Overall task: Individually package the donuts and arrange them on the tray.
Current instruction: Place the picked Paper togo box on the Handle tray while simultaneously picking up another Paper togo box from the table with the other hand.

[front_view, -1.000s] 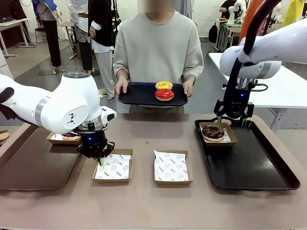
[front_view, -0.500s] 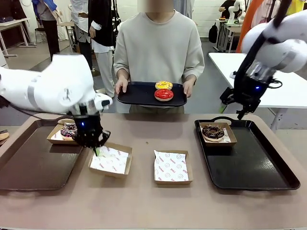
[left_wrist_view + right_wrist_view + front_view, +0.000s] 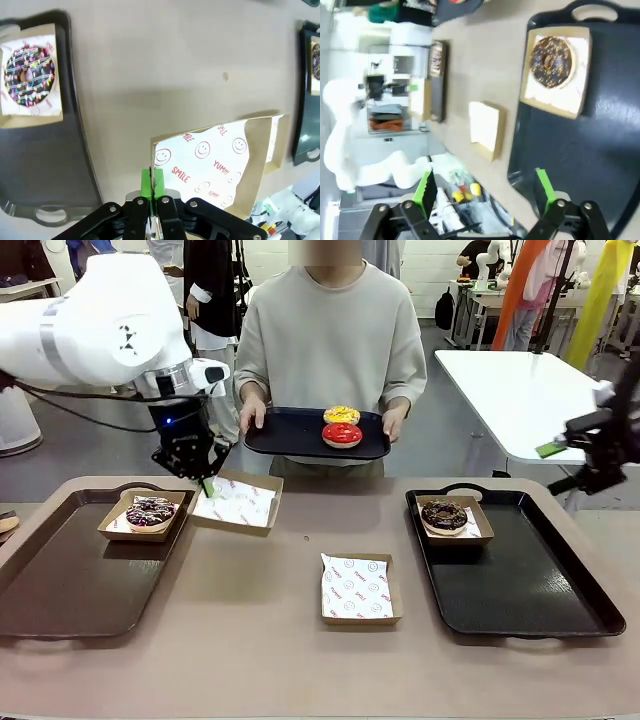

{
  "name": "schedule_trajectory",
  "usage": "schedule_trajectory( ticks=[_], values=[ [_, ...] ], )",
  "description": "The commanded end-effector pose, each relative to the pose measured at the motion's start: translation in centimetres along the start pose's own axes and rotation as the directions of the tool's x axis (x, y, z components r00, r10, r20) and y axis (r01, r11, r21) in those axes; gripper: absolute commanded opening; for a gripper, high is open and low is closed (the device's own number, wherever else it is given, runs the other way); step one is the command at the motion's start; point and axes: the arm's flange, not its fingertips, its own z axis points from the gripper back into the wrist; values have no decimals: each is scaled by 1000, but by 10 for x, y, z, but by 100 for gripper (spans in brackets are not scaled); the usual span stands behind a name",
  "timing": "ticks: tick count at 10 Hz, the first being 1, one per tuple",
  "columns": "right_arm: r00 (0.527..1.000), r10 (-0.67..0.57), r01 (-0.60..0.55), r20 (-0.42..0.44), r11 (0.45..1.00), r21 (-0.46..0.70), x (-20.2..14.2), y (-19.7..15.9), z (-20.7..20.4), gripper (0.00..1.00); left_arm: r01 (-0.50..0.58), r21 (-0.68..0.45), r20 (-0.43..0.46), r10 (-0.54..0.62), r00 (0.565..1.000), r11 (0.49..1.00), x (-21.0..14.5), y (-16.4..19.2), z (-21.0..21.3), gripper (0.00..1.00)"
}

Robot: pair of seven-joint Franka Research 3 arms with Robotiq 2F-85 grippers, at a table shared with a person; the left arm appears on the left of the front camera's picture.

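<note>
left end effector (image 3: 206,483): clenched on the left rim of a lined carton (image 3: 238,502), green pads pinching cardboard and paper liner together. the left wrist view confirms it: fingertips (image 3: 155,181) pressed flat on the edge, carton (image 3: 215,160) hanging tilted, clear of the surface (image 3: 300,660).

changes in the last second:
- that carton was lying on the surface at about 8 o'clock. it is now lifted and carried to about 11 o'clock, just short of the person's tray (image 3: 290,445).
- right end effector (image 3: 590,450) was low over the right tray (image 3: 530,590). it has pulled up and out to 3 o'clock, off the surface edge. jaws released and wide, nothing between the pads (image 3: 542,186).

where the donuts sit:
- sprinkled donut (image 3: 150,512) boxed, on the left tray (image 3: 60,590), 9 o'clock.
- dark chocolate donut (image 3: 444,516) boxed, at the far end of the right tray, 2 o'clock.
- yellow donut (image 3: 341,417) and red donut (image 3: 342,436) bare on the person's tray, 12 o'clock, touching each other. the tray is held in both hands.
- spare carton (image 3: 359,588) empty, mid-surface toward 6 o'clock.

reading: two donuts are packaged and two are left. the raised carton looks like it is being offered up to take one of the bare donuts. the right withdrawal reads as a finished placement. the pinch is on one edge only, so the carton may sag or swing once it is loaded.
</note>
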Motion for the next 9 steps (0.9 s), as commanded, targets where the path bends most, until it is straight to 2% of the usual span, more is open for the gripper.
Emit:
schedule_trajectory(
  ticks=[1, 3, 5, 9],
  values=[
    [996, 20, -30, 92, 994, 109, -46, -4, 12, 100, 12, -4, -1, -12, 1000, 1000, 32, -5, 0, 0],
    [984, -18, -5, 176, 992, 126, -80, -14, 24, 100, 0, -7, 10, 0, 1000, 1000, 56, -6, -2, 0],
    [977, -54, 22, 207, 987, 156, -102, -30, 27, 100, -6, -15, 5, 6, 1000, 1000, 76, -3, -7, 0],
    [970, -93, 58, 223, 986, 157, -108, -42, 25, 100, -22, 1, -28, 22, 999, 1000, 99, -7, -27, 0]
  ],
)
